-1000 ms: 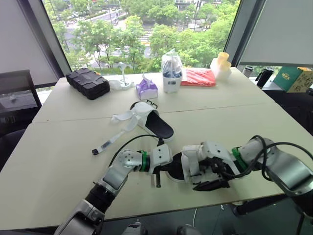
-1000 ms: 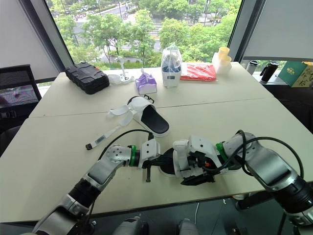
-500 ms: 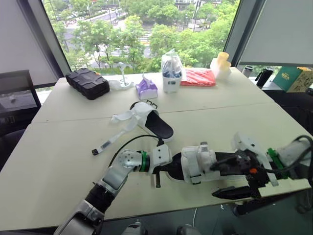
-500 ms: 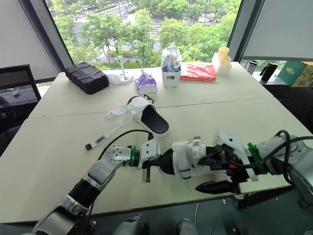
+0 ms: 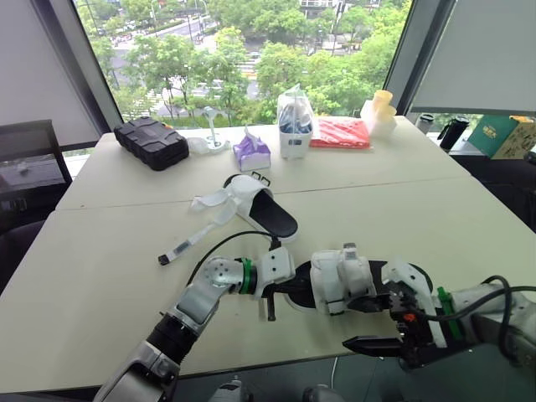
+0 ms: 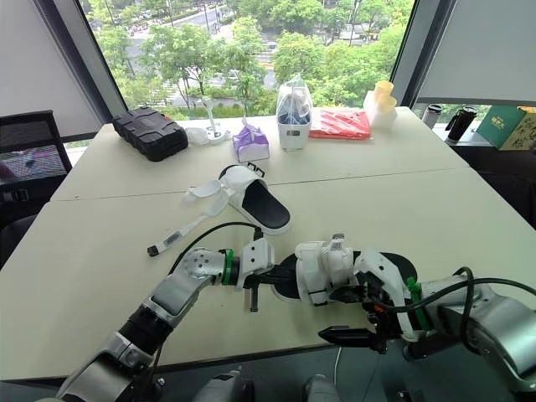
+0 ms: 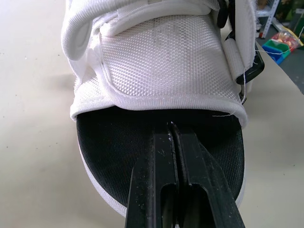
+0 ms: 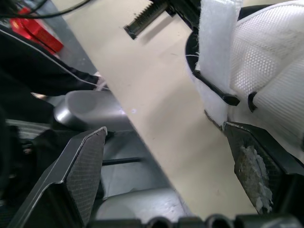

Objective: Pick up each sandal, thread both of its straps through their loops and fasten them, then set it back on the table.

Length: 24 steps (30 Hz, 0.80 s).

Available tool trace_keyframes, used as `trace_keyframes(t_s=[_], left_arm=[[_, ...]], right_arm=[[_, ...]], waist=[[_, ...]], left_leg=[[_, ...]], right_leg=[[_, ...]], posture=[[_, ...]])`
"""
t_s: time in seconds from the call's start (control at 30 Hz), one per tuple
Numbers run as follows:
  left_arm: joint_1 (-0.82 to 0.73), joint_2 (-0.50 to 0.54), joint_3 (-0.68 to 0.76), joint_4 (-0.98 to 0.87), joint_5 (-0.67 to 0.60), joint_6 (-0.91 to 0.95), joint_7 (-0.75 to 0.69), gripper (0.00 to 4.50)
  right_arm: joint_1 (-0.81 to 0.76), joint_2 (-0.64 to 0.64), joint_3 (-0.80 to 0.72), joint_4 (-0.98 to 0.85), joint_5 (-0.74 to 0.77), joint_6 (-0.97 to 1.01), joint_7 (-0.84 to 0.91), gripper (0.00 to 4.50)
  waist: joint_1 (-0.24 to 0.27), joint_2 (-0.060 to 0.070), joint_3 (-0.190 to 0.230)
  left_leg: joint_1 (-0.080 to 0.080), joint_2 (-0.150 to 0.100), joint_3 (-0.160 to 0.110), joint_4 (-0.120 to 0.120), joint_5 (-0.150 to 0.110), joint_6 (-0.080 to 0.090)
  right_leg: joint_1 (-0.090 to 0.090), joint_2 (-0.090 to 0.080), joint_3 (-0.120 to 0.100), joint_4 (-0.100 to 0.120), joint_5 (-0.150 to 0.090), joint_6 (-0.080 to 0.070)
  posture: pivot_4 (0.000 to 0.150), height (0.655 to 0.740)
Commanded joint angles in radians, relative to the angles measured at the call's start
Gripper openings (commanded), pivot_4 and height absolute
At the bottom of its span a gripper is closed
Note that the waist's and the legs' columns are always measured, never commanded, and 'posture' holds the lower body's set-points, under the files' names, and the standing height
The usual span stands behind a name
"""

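The near sandal, white mesh straps over a black sole, lies by the table's front edge. My left gripper is shut, its fingertips on top of the black footbed, seen close in the left wrist view. My right gripper hangs open just in front of that sandal, at the table's front edge, with its fingers spread wide and nothing between them. A white strap runs through a black loop beside it. The second sandal lies mid-table with its straps splayed loose.
A thin white strip with a dark tip lies left of centre. Along the far edge stand a black case, a purple tissue pack, a clear bag, a red packet and yellow cups.
My right gripper has left the near sandal's straps, swung out right, then come back low by the front edge with its fingers open. The left gripper and both sandals have not moved.
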Motion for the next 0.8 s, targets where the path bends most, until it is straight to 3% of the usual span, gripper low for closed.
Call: trace_keyframes(t_s=[0.03,0.7,0.8], left_arm=[[0.006,0.006,-0.015,0.03,0.029,0.011,0.009,0.0],[0.012,0.008,-0.016,0.009,0.026,0.029,0.006,0.0],[0.013,0.008,-0.016,0.007,0.026,0.032,0.005,0.0]], right_arm=[[-0.001,0.009,0.004,-0.001,-0.015,-0.042,-0.008,4.24],[-0.099,0.058,0.152,0.075,-0.028,-0.021,-0.018,4.24],[-0.118,0.07,0.171,0.112,-0.042,-0.013,-0.031,3.34]], waist=[[0.0,0.0,0.0],[-0.001,0.0,0.0],[-0.001,0.0,0.0]], left_leg=[[0.0,0.0,0.0,0.0,0.0,0.0],[0.0,0.0,0.0,0.0,0.0,0.0],[0.001,0.0,0.0,0.0,0.0,0.0]], right_leg=[[0.0,0.0,0.0,0.0,0.0,0.0],[0.001,0.0,0.0,0.0,0.0,0.0],[0.001,0.0,0.0,0.0,0.0,0.0]], posture=[[0.15,0.74],[0.15,0.74],[0.15,0.74]])
